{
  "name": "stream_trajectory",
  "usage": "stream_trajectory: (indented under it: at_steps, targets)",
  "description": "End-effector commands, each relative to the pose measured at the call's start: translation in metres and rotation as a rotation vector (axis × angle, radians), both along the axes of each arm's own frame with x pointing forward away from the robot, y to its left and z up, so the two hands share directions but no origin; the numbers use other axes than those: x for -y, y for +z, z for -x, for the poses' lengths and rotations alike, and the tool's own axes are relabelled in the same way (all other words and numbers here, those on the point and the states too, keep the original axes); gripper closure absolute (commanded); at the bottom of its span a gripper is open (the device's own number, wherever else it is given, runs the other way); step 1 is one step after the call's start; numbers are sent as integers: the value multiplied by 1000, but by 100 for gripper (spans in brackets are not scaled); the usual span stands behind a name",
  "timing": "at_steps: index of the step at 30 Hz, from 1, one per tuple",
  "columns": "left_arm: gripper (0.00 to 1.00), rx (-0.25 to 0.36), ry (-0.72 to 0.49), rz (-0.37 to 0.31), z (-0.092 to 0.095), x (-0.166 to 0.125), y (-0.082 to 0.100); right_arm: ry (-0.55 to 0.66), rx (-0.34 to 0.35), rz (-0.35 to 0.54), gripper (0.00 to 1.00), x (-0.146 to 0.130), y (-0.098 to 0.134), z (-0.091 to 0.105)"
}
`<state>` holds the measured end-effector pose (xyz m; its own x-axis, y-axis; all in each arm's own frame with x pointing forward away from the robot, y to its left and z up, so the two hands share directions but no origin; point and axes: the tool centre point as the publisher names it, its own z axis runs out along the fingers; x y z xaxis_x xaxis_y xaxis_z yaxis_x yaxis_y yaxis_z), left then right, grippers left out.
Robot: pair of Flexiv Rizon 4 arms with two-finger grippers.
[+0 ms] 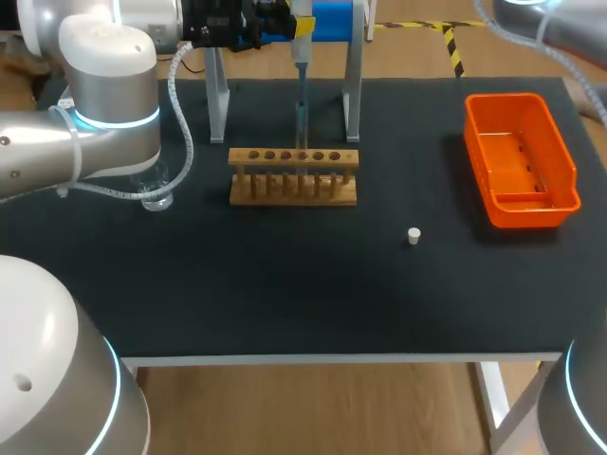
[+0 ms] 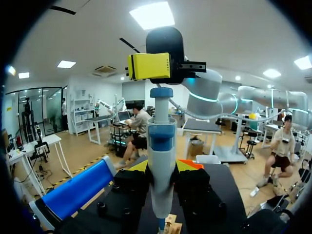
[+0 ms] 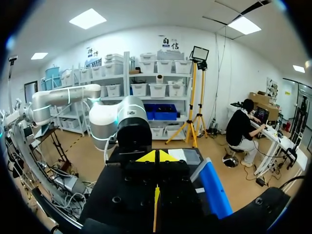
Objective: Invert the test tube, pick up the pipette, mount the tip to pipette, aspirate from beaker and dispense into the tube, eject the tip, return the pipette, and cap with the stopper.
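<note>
With the left hand (image 2: 162, 166) clamped on the pipette (image 2: 161, 139) and the right hand (image 3: 157, 157) closed on nothing, poor centring over the wooden test tube rack (image 1: 294, 178) could dribble liquid onto it.

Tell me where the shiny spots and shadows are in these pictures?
Head view: the beaker glints, the bin gleams inside, and the rack throws barely any shadow on the black table. Left wrist view: a pale sheen runs down the pipette. Right wrist view: the right gripper shows bright yellow against dark parts.
</note>
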<state>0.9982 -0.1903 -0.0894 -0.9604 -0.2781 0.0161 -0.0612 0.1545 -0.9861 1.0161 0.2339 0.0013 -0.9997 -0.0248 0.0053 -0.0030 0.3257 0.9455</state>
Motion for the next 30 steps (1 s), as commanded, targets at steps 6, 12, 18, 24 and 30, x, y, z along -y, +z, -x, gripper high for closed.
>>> stream_trajectory:
  at_steps: [6, 12, 18, 24, 30]
  targets:
    - [100, 0, 1, 0, 0, 0, 0, 1, 1, 10, 100, 3, -4, 3]
    - [100, 0, 1, 0, 0, 0, 0, 6, 1, 19, 100, 2, -7, 3]
    - [100, 0, 1, 0, 0, 0, 0, 7, 3, 27, 100, 1, -9, 4]
    - [100, 0, 1, 0, 0, 0, 0, 9, 3, 34, 100, 1, -11, 5]
    - [100, 0, 1, 0, 0, 0, 0, 10, 3, 39, 100, 1, -13, 6]
